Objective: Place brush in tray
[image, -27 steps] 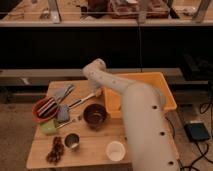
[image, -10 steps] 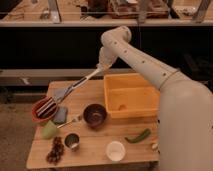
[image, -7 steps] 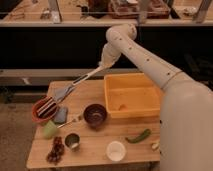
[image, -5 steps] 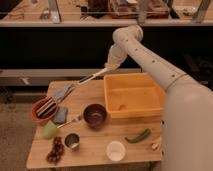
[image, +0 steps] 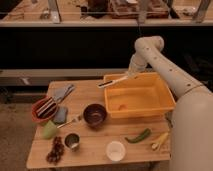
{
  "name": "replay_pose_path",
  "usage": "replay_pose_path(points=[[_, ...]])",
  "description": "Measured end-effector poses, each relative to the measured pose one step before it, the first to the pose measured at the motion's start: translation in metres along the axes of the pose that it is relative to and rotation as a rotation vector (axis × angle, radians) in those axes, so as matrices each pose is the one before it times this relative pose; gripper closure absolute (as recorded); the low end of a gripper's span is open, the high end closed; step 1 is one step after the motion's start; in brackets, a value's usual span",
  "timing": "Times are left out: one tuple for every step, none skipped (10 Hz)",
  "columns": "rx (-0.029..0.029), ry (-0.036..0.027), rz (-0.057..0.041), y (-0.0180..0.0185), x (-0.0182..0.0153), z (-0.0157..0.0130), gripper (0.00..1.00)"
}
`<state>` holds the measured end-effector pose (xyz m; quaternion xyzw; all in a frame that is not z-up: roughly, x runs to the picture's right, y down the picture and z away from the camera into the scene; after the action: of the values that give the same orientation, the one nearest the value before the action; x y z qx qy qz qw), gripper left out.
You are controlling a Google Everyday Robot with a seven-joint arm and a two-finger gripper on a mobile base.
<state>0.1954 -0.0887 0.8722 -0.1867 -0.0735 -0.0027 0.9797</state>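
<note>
The brush (image: 113,81) is a slim stick with a dark end pointing left. It hangs in the air over the far left corner of the tray (image: 162,102), the big yellow-orange bin at the right of the wooden table. My gripper (image: 130,74) is shut on the brush's right end, above the tray's far wall. The arm comes down to it from the upper right. A small orange item (image: 121,106) lies on the tray floor.
A red-orange bowl (image: 36,112) with utensils and a grey cloth (image: 62,92) are at the left. A dark bowl (image: 95,114), fork (image: 70,121), green cup (image: 49,130), metal cup (image: 72,141), grapes (image: 56,150), white cup (image: 115,150) and green chili (image: 138,136) lie in front.
My gripper has carried the brush to the right, away from the red-orange bowl, and now holds it over the tray's far left corner.
</note>
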Motion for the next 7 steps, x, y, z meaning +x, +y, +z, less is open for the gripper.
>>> replay_pose_path(points=[[-0.01068,0.00848,0.06092,0.01133,0.02929,0.00167,1.0],[-0.00304,0.00321,0.04084,0.00649,0.01946,-0.00168,1.0],[0.00177,0.00684,0.05699,0.01165,0.02562,-0.0084,1.0],[0.00234,0.00801,0.03631,0.00929,0.01483,-0.00955,1.0],[-0.00385,0.02324,0.02895,0.01037,0.01267,-0.00832,0.98],[-0.01379,0.01707,0.01193,0.00608,0.00427,-0.00351,0.91],[-0.02151,0.0144,0.00869,0.00591,0.00239,0.00278,0.8]])
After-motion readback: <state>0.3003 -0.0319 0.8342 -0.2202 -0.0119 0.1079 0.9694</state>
